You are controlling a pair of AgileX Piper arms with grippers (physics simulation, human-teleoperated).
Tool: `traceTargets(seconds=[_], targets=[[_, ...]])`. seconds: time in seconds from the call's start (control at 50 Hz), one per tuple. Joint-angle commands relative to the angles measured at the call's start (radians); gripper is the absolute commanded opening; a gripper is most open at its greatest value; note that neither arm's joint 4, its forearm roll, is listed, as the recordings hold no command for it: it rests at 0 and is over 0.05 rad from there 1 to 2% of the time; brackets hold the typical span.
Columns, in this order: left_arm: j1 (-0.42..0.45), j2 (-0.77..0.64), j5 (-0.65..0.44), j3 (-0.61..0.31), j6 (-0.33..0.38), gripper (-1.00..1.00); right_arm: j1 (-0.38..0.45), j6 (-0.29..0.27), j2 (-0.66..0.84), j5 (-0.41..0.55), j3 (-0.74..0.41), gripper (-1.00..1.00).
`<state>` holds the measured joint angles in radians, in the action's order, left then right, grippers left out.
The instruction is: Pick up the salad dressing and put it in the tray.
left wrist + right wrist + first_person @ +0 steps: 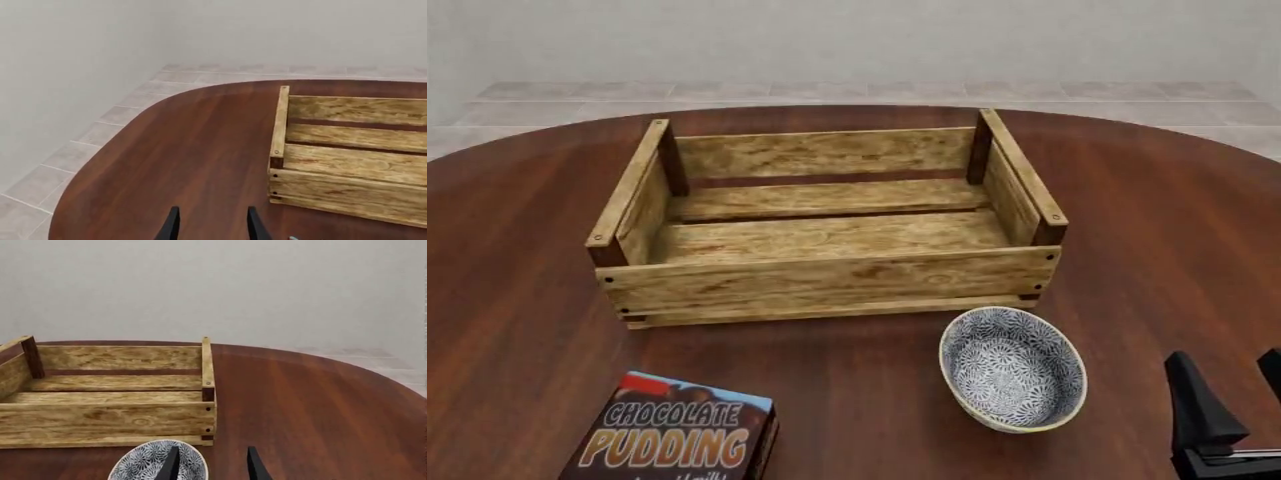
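Note:
The salad dressing bottle is not in any view. The tray [827, 282], a light-wood slatted crate, stands empty in the middle of the table. It also shows in the left wrist view [347, 185] and the right wrist view [107, 420]. My right gripper [1232, 388] is open and empty at the near right of the table, right of the bowl; its fingers show apart in the right wrist view [211, 465]. My left gripper [212, 226] is open and empty over bare table, near the crate's left end; it is out of the front view.
A round blue-patterned bowl [1012, 368] sits in front of the crate's right corner, also in the right wrist view [143, 465]. A brown chocolate pudding box [681, 435] lies at the near left. The round table's edge and tiled floor [100, 135] lie beyond.

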<state>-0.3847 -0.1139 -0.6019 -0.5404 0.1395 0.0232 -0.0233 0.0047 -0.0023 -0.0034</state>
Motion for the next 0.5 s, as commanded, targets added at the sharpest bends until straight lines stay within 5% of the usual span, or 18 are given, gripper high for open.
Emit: traceTargets(seconds=[0.02, 0.5], targets=[[-0.059, 0.016, -0.037, 0.000, 0.001, 1.00, -0.001, -0.006, -0.002, 0.002, 0.000, 1.00], [-0.085, 0.076, -0.140, -0.008, -0.004, 1.00, 0.000, -0.011, -0.002, 0.007, 0.000, 1.00]])
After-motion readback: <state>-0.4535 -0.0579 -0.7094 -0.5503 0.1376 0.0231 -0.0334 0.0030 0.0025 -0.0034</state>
